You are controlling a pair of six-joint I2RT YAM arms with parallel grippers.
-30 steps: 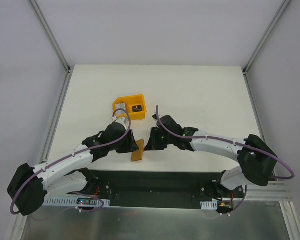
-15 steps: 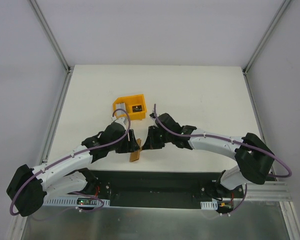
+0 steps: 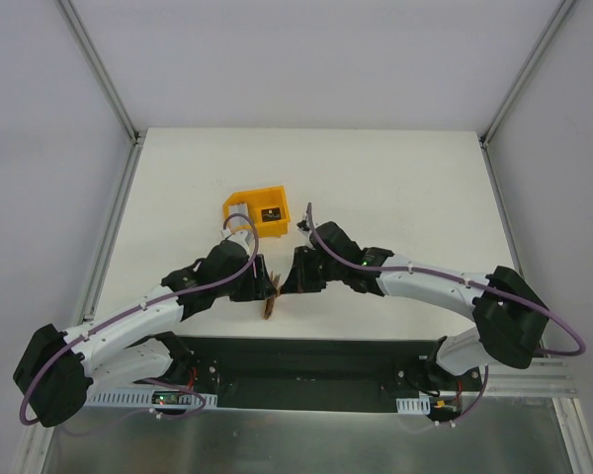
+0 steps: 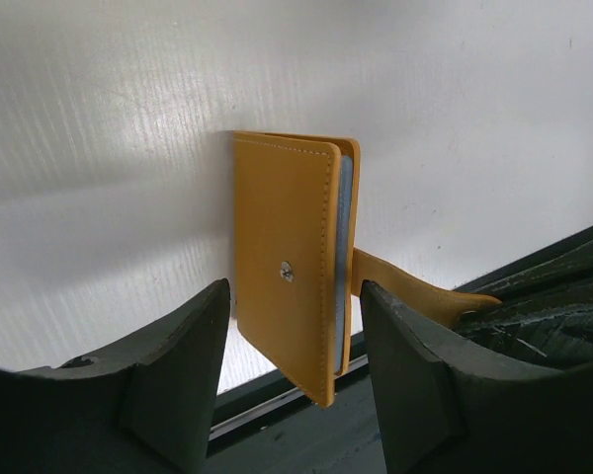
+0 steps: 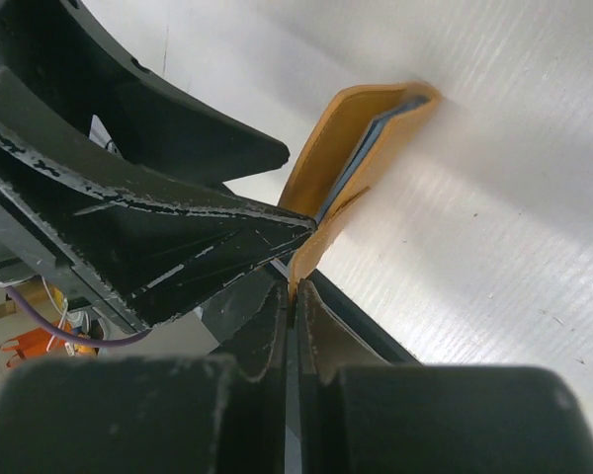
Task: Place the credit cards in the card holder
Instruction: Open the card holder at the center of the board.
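The orange-tan card holder [image 3: 269,298] stands on edge near the table's front edge, folded almost shut, with its snap stud facing out [image 4: 287,267]. A pale grey inner layer shows along its open edge; I cannot tell whether cards are inside. My left gripper [image 4: 294,292] is open, with one finger on each side of the holder and a gap on both sides. My right gripper [image 5: 292,293] is shut on the holder's tab [image 4: 415,292]. A dark card [image 3: 271,214] and a pale grey card [image 3: 239,209] lie in the yellow-orange bin [image 3: 277,193].
The bin sits just beyond the two grippers. The black base rail [image 3: 306,360] runs right below the holder. Both arms [image 3: 425,281] meet at the front middle of the white table [image 3: 395,188].
The card holder has gone from showing its broad face to standing edge-on. The two grippers have barely moved, and the left one has opened a little wider.
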